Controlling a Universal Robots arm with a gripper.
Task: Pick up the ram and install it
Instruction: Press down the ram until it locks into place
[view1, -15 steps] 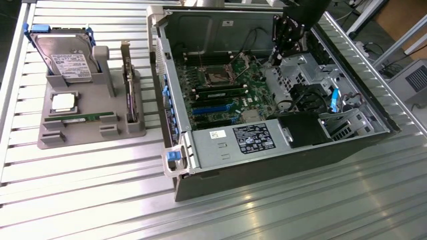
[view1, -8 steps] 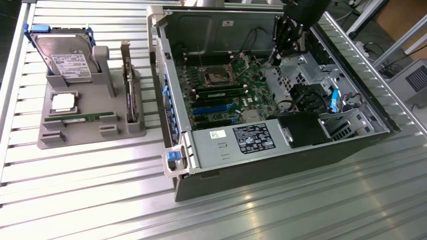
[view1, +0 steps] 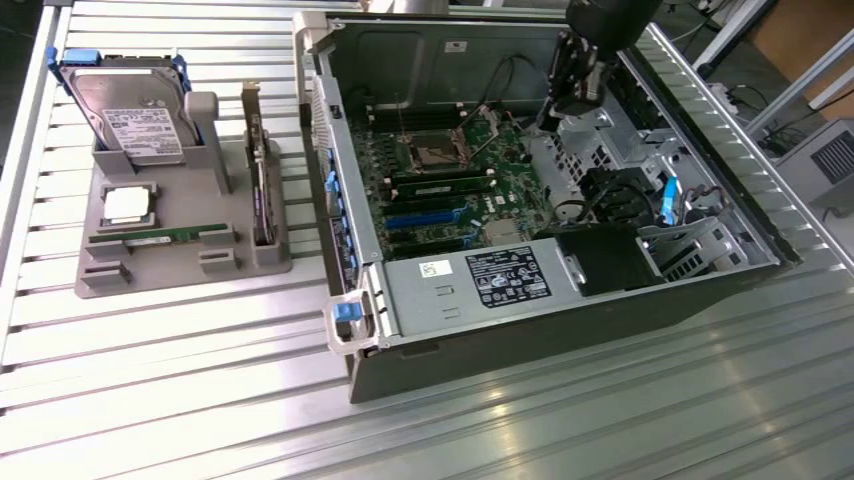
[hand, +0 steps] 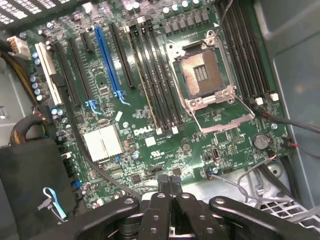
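Note:
The ram (view1: 150, 238), a narrow green stick, sits in the rear of the two front grooves of the grey holder (view1: 174, 270) at the exterior view's left. My gripper (view1: 581, 98) hangs far from it, over the back of the open computer case (view1: 534, 330). Seen from the wrist, the fingertips (hand: 170, 181) are pressed together with nothing between them, above the green motherboard (hand: 150, 135). The black memory slots (hand: 155, 75) run beside the bare processor socket (hand: 202, 75). A narrow green strip (view1: 441, 187) shows among those slots; I cannot tell whether it is a seated stick.
The holder also carries a hard drive (view1: 127, 115), a square silver processor chip (view1: 124, 204) and an expansion card (view1: 254, 170) standing on edge. Inside the case are a power supply (view1: 481, 280), loose cables (hand: 280, 125) and a blue expansion slot (hand: 107, 60).

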